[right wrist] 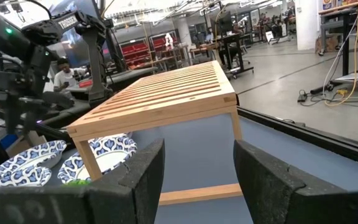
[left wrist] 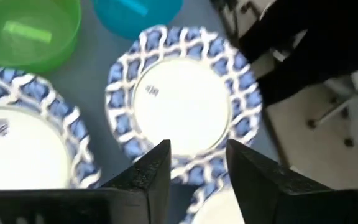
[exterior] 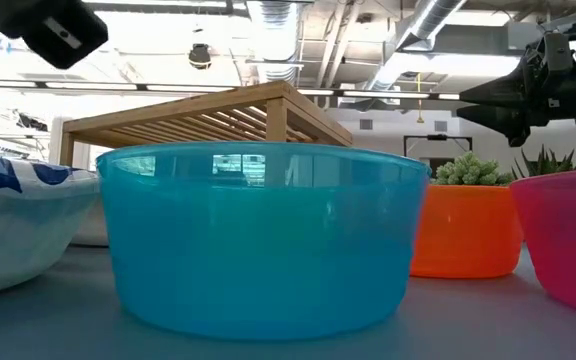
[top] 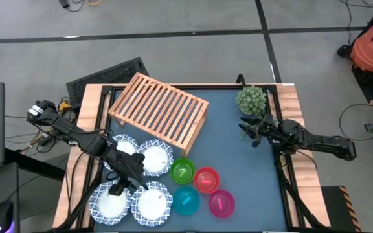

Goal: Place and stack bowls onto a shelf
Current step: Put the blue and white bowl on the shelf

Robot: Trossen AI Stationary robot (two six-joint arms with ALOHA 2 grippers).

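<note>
Four white bowls with blue patterned rims sit on the table's near left (top: pixel 153 202), (top: pixel 111 202), (top: pixel 155 158), (top: pixel 125 146). The green (top: pixel 182 171), red (top: pixel 206 180), teal (top: pixel 186 200) and magenta (top: pixel 221 204) bowls stand to their right. The wooden slatted shelf (top: pixel 159 110) stands behind them. My left gripper (top: pixel 136 183) hangs open over the white bowls; in its wrist view the open fingers (left wrist: pixel 197 158) frame the rim of one white bowl (left wrist: pixel 182 102), and they do not touch it. My right gripper (top: pixel 246 129) is open in the air right of the shelf (right wrist: pixel 160 93).
A green bushy plant (top: pixel 251 100) stands at the table's far right, just behind my right gripper. Raised black rails (top: pixel 290 116) edge the table. Bare blue table (top: pixel 225 142) lies between the shelf and the right arm. People and equipment show in the room beyond.
</note>
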